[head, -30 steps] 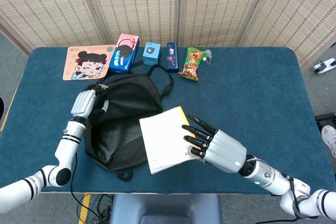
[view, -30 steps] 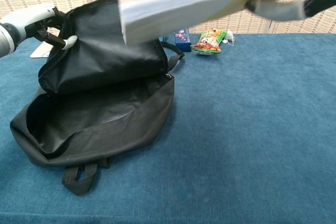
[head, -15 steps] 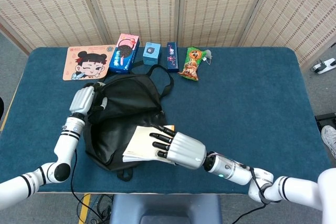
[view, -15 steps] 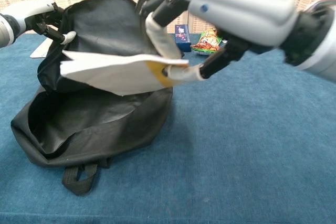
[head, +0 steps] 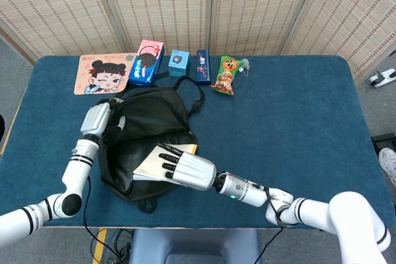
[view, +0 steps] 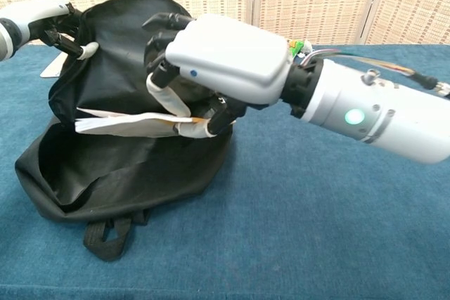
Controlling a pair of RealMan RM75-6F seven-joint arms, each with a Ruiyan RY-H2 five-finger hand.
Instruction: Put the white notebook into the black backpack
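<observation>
The black backpack [head: 143,134] lies open near the table's front left, its mouth [view: 105,156] gaping toward me. My right hand [head: 185,170] holds the white notebook [head: 148,166] nearly flat, fingers above and thumb beneath. In the chest view the white notebook [view: 119,123] hangs over the bag's opening with its far end not yet inside the mouth, the right hand [view: 218,61] just behind it. My left hand [head: 99,119] grips the backpack's upper flap and holds it raised; the same left hand [view: 42,22] shows at the top left of the chest view.
A row of items lines the table's far edge: a cartoon-face card [head: 102,73], a cookie box [head: 146,62], a small blue box [head: 178,63], a dark blue box [head: 202,66] and a green snack bag [head: 225,75]. The backpack's strap [view: 105,235] trails toward the front edge.
My right hand has carried the notebook left and down from above the bag to its opening, levelling it out. The left hand keeps holding the flap up.
</observation>
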